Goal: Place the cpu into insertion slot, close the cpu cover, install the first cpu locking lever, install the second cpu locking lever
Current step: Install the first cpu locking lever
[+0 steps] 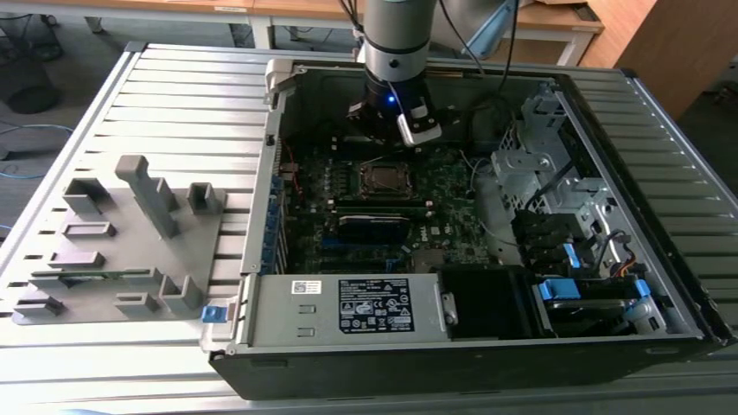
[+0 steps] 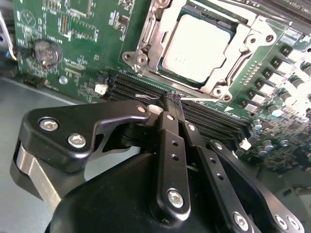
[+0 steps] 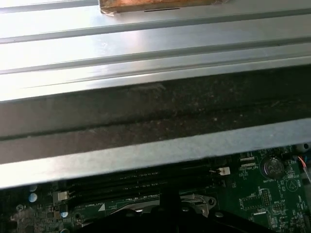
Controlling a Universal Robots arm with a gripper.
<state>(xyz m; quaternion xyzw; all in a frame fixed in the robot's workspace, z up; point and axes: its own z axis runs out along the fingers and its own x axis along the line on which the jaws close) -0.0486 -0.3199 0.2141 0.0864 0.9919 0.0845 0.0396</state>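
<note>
In the exterior view a grey fixture (image 1: 116,233) stands on the slatted worktop (image 1: 173,95) at 9 o'clock of the open case (image 1: 461,367). Inside the case, the slot (image 1: 382,178) sits mid-board, at about 6 o'clock of my arm (image 1: 398,52).

In the second wrist view the cpu (image 2: 204,46) lies flat in that slot with the cover (image 2: 154,36) framing it. My claw (image 2: 172,98) hovers over the memory slots (image 2: 141,90) just beside it, fingers pressed together with nothing between them.

I judge the cpu to be light, stiff and fragile underneath, so it should be held by its edges only. The cover looks like thin, rigid sheet metal, best pushed on its rim and never on the chip.

The slot's contacts are hidden under the cpu, and the cover's far edge is cut off. I cannot make out whether either lever is latched. In the first wrist view the case wall (image 3: 155,111) blocks much of the board.
</note>
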